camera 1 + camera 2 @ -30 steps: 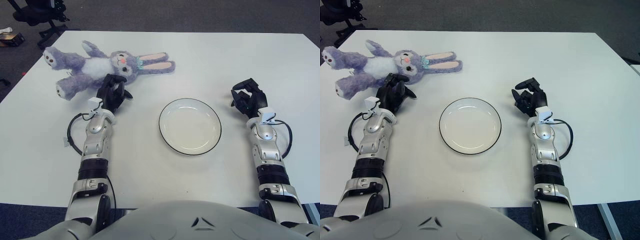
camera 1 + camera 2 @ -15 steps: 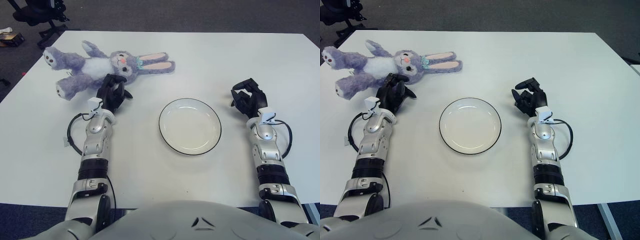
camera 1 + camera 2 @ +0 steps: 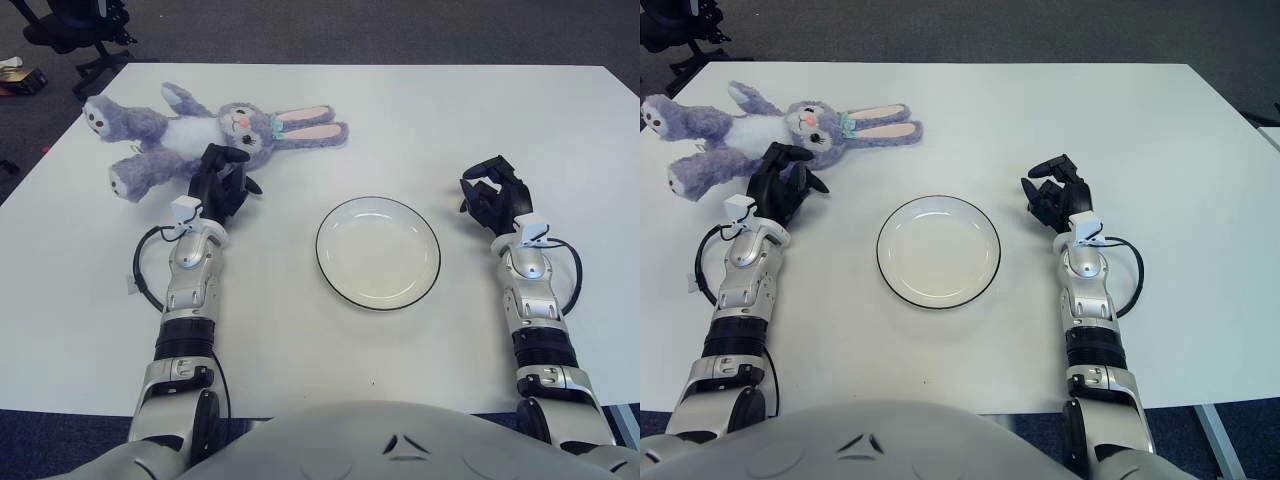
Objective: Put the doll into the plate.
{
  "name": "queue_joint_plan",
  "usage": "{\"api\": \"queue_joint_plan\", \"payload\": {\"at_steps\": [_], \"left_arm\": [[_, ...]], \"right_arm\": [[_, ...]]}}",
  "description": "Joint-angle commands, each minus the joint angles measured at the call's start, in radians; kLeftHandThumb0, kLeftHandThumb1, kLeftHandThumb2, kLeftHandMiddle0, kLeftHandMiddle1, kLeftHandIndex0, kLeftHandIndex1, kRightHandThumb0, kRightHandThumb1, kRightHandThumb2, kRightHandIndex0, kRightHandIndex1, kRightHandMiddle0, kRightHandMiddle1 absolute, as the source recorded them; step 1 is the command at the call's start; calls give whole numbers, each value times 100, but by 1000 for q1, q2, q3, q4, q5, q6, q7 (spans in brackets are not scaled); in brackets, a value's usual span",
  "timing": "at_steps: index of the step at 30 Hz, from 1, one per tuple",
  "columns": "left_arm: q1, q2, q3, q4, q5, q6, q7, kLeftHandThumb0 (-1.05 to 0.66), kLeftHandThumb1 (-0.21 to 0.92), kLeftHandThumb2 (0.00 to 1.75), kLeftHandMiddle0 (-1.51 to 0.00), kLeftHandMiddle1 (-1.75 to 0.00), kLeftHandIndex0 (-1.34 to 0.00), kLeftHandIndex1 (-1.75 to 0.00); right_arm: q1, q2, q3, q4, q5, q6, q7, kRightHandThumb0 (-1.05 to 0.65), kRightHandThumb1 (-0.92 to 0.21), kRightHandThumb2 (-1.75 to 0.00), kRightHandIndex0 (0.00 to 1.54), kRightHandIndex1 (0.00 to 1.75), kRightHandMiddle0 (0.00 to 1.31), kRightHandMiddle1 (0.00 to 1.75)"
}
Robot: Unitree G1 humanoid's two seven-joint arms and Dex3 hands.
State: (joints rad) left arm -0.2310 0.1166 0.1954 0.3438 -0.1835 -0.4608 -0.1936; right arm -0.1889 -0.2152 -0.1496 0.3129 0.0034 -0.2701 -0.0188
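Your left hand sits just below the doll, fingertips at its body, fingers loosely curled, grasping nothing. The plate lies to that hand's right. Your right hand rests to the right of the plate, fingers relaxed.

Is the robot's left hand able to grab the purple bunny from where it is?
Probably yes. The left hand sits right beside the doll, just below its head, with nothing lying between them. Its fingers are not closed on it yet.
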Motion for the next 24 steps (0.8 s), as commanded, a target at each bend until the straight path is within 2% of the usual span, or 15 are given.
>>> {"api": "queue_joint_plan", "payload": {"at_steps": [1,10,16,24], "left_arm": [[55,-9,-4,103,0,-146,-55,-35,92,35,-75,-162,-38,-156],[47,-3,-3,131,-2,-243,-69,-35,92,34,-76,-151,-39,-154],[56,-26,-6,75,-84,-280,-117,-35,92,35,-73,-149,-38,-156],[67,-28,-7,39,-75,-333,-110,-35,92,36,-65,-147,-37,-156]], "right_arm": [[42,25,10,42,-11,11,-8,-35,-92,-37,76,161,35,159],[43,35,15,31,-24,17,-23,-35,-92,-35,77,159,37,157],[43,38,16,25,-28,24,-30,-35,-92,-34,78,157,38,156],[40,37,18,31,-27,23,-34,-35,-92,-34,78,156,39,155]]}}
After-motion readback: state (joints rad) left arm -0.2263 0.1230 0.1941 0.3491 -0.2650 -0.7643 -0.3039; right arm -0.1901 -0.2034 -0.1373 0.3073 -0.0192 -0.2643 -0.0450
